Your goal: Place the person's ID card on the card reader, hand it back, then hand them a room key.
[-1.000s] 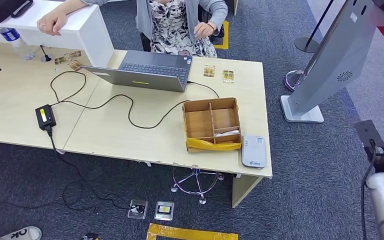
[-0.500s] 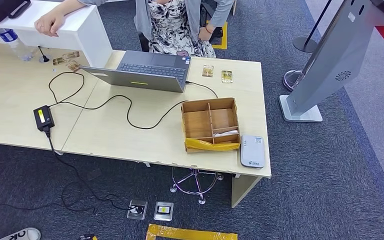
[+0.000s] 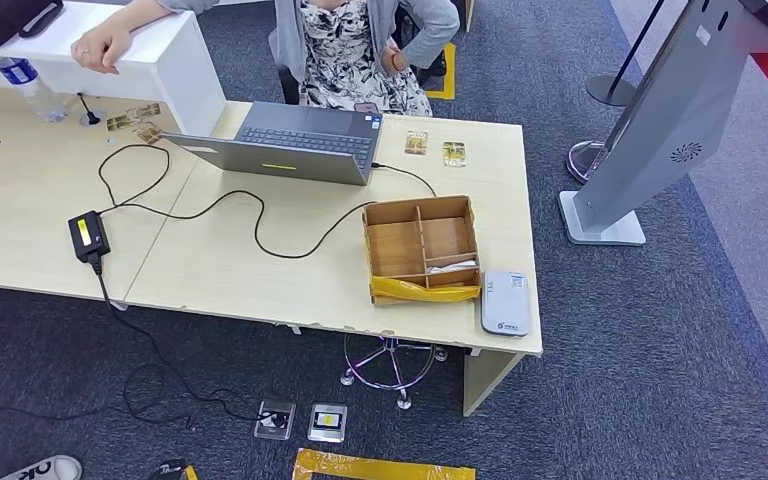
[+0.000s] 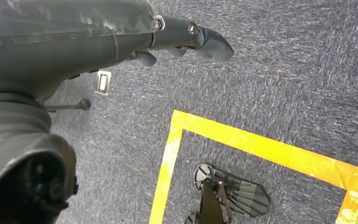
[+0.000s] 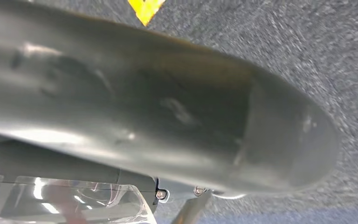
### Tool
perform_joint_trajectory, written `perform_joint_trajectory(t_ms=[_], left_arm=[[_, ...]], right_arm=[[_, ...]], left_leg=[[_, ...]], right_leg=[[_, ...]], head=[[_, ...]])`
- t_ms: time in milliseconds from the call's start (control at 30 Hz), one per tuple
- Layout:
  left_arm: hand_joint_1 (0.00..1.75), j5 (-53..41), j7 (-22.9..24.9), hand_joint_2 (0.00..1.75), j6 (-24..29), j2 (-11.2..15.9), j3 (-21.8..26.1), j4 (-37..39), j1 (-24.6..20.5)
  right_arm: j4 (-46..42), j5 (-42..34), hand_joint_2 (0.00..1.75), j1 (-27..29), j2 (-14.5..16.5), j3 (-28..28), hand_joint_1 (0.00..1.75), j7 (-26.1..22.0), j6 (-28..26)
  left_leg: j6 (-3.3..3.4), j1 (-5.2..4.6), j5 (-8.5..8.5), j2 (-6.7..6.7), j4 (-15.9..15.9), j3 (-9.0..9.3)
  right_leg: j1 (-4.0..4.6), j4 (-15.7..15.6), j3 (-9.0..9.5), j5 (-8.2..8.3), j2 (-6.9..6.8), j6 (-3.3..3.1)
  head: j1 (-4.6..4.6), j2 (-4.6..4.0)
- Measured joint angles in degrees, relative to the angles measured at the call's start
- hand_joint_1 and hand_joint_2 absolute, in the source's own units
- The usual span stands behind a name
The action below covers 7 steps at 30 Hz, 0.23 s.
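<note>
Left hand (image 4: 177,39) hangs over grey carpet (image 4: 284,70), fingers loosely apart, holding nothing; whether the right hand (image 5: 168,116) is open cannot be told. On the desk (image 3: 230,270), the card reader (image 3: 506,302) sits just beside the wooden tray (image 3: 422,248).

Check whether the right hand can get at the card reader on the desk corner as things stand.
Probably yes. The card reader lies flat at the desk's near right corner, nothing on top, with the wooden tray close on one side only. The right hand hangs down over the carpet, so it must first be raised.
</note>
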Motion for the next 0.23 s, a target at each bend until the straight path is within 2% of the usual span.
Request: perform_joint_trajectory(t_ms=[133,233], left_arm=[[0.00,0.79,0.03,0.00,-1.23,0.02,0.43,0.00,0.01],[0.00,1.19,0.04,0.00,-0.66,-0.08,0.92,0.00,0.02]], right_arm=[[0.40,-0.65,0.00,0.02,1.19,-1.62,0.00,0.24,0.14],[0.56,-1.73,0.00,0.01,1.53,-2.56,0.00,2.17,3.29]], left_leg=[[0.00,-0.01,0.00,0.00,0.00,0.00],[0.00,-0.01,0.00,0.00,0.00,0.00]], right_leg=[[-0.01,0.00,0.00,0.00,0.00,0.00],[-0.01,0.00,0.00,0.00,0.00,0.00]], head=[[-0.01,0.00],[0.00,0.00]])
